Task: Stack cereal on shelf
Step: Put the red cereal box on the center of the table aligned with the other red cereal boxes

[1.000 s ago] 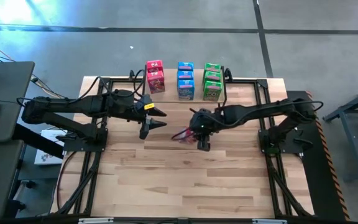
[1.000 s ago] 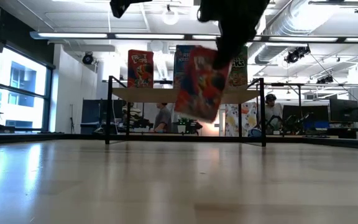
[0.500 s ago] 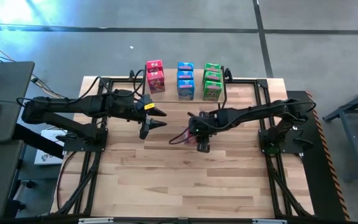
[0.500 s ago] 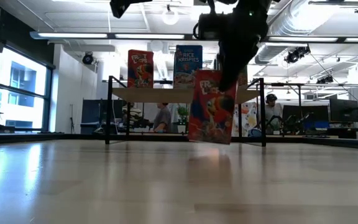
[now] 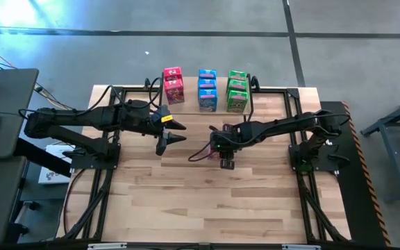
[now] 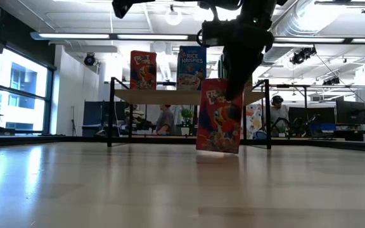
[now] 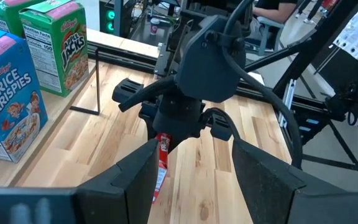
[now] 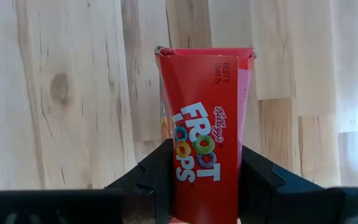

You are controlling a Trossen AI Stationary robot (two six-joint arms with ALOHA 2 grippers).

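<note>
A: From above, the right gripper (image 5: 222,148) sits near the middle of the table (image 5: 207,201), and only a sliver of the red box (image 5: 201,153) shows beside it.

B: Its wrist camera gives more: both fingers (image 8: 157,171) are clamped on the sides of that Froot Loops box (image 8: 207,143). The low view shows it upright, slightly tilted, its bottom edge at the tabletop; whether it touches, I cannot tell.

A: The left gripper (image 5: 174,133) hovers left of it, fingers partly apart and empty.

B: The shelf (image 5: 269,92) stands at the table's far edge, carrying red, blue and green boxes. The low view hides the green ones (image 5: 237,90) behind the arm.

A: Beyond the shelf, a seated person (image 6: 276,113) is half cut off.
</note>
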